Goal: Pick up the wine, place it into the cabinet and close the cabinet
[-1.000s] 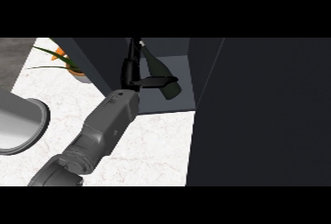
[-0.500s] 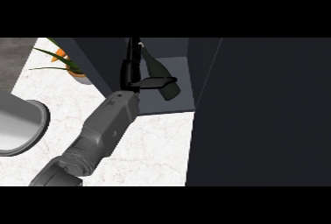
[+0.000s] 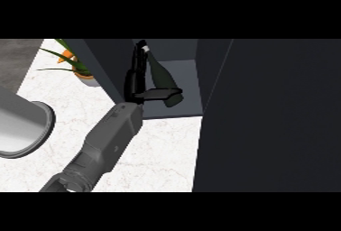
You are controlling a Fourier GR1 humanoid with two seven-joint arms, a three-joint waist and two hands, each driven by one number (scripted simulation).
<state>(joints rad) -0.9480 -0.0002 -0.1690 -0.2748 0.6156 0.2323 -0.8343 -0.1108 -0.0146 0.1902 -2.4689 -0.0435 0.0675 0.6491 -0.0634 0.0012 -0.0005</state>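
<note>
The cabinet (image 3: 185,61) stands open, a dark box with a paler grey-blue inside, and the wine (image 3: 162,76) is the only 1 thing showing within it, just past the front edge of the opening and over the cabinet's floor; whether the bottle's base touches that floor cannot be told. The left hand (image 3: 135,85) has let go of the bottle: its black fingers run up the bottle's left side and the thumb sticks out across the lower body, not closed round it. The grey forearm (image 3: 106,140) comes up from the view's lower left to the cabinet's mouth. The wine is a dark green bottle, tilted so that its slim neck points up and to the left, with a small pale band near the top. To the right, a broad dark door (image 3: 279,117) fills much of the view. The counter (image 3: 160,158) is white marbled stone. On it, left of the cabinet, stands a potted plant (image 3: 75,63) with green and orange leaves, and at the left edge sits a grey round basin (image 3: 23,131).
</note>
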